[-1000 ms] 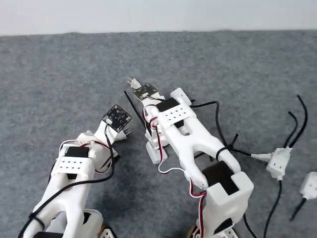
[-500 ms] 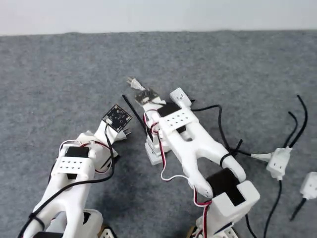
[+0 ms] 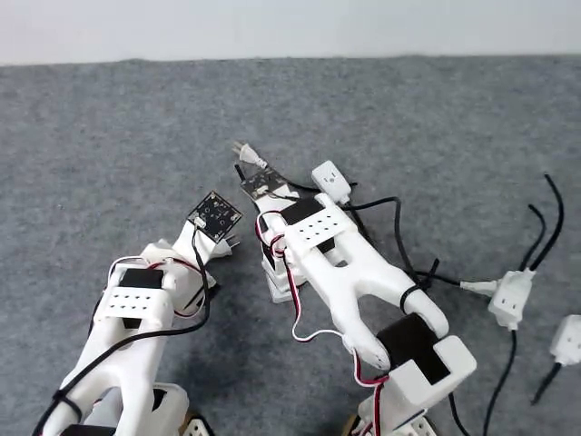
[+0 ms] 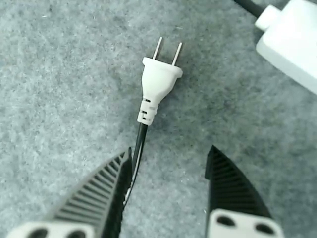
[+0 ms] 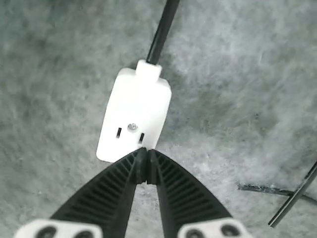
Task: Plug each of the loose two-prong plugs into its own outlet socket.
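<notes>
The left tool (image 4: 171, 148) hangs open over the grey counter (image 4: 54, 74), its two ribbed fingers (image 4: 225, 188) spread wide with nothing between them. Just ahead of it a white two-prong plug (image 4: 159, 82) lies flat on the counter. Its long axis is roughly in line with the tool and its prongs point away from it. The black plug cord (image 4: 140, 141) runs back toward the tool and passes close by one finger. Beyond the plug and off to one side, a white socket end (image 4: 292, 39) shows in part, near the plug but not touching it.

In the high view a second plug (image 3: 247, 156) lies slantwise farther out on the counter. Its prongs aim toward the far left and its cord trails back to the right under an arm.

The right tool (image 5: 142, 151) is closed and empty, fingers pressed together, with the tips at the near edge of an outlet socket (image 5: 132, 116). That socket lies flat with its slotted face up and its long axis running away from the tool. The socket cord (image 5: 162, 27) leaves from its far end.

Right of the second plug, a slotted socket (image 3: 331, 180) sits face up close beside an arm. Near the counter's right edge, well apart from the arms, lie two more white sockets, the inner socket (image 3: 508, 298) and the outer socket (image 3: 567, 338), each with black cord.
</notes>
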